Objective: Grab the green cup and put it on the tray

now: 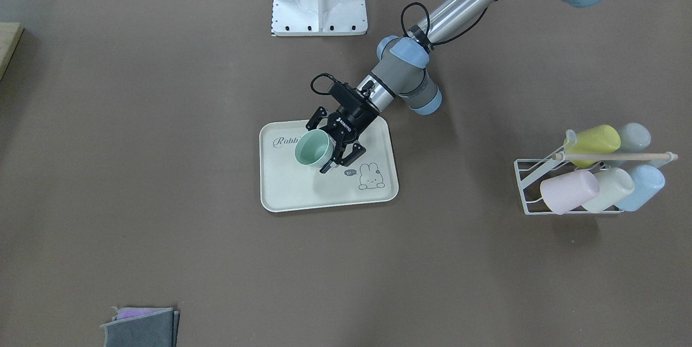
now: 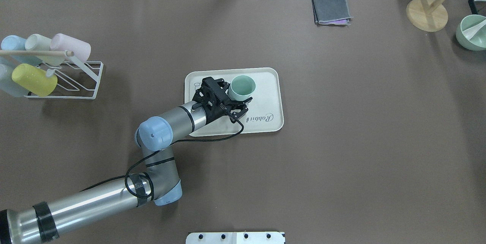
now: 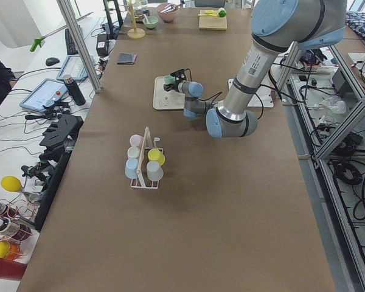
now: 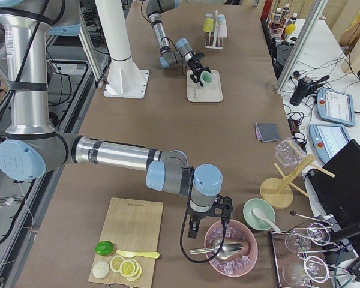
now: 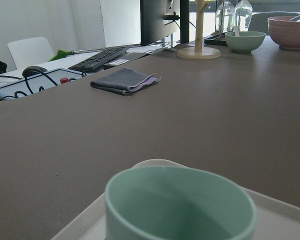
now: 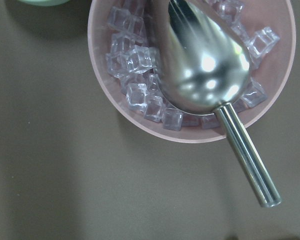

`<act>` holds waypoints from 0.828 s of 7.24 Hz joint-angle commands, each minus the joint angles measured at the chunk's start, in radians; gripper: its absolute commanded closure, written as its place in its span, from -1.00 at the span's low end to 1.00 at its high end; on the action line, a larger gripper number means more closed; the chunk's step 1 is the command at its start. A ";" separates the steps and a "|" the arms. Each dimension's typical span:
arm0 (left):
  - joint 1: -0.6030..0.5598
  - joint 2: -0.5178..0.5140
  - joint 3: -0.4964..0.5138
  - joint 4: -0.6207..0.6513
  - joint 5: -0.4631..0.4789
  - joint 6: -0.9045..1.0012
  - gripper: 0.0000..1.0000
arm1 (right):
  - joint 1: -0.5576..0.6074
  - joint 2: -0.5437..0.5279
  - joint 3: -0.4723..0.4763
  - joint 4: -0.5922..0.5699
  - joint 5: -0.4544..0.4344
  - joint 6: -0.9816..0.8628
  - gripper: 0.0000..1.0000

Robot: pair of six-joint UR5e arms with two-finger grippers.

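One cup: the green cup sits upright over the tray, whether resting on it or just above I cannot tell.
Left gripper: fingers flank the cup's wall; gripping or freed, I cannot tell.
Right gripper: unclear; hangs over a pink ice bowl with a metal scoop.
Step advice: lower straight, release only once the base is flat, withdraw without tipping.
Nearby: cup rack and folded cloth, both well apart.
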 commanded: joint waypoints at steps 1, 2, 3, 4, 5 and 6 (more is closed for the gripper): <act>-0.001 0.001 -0.002 -0.005 0.001 -0.001 -0.41 | 0.000 0.002 0.000 -0.002 0.000 0.002 -1.00; -0.001 0.002 -0.002 -0.007 0.000 -0.001 -0.45 | 0.000 0.002 -0.003 -0.002 0.000 0.002 -1.00; -0.002 0.002 -0.003 -0.007 0.000 -0.001 -0.66 | 0.000 0.002 -0.001 -0.002 0.000 0.002 -1.00; -0.004 0.002 -0.003 -0.011 0.000 -0.001 -0.92 | 0.000 0.002 -0.001 -0.002 0.000 0.002 -1.00; -0.004 0.004 -0.002 -0.026 0.000 -0.001 -0.93 | 0.000 0.002 -0.003 -0.002 0.000 0.002 -1.00; -0.004 0.008 -0.003 -0.028 0.000 -0.001 -0.93 | 0.000 0.002 -0.003 -0.002 -0.002 0.002 -1.00</act>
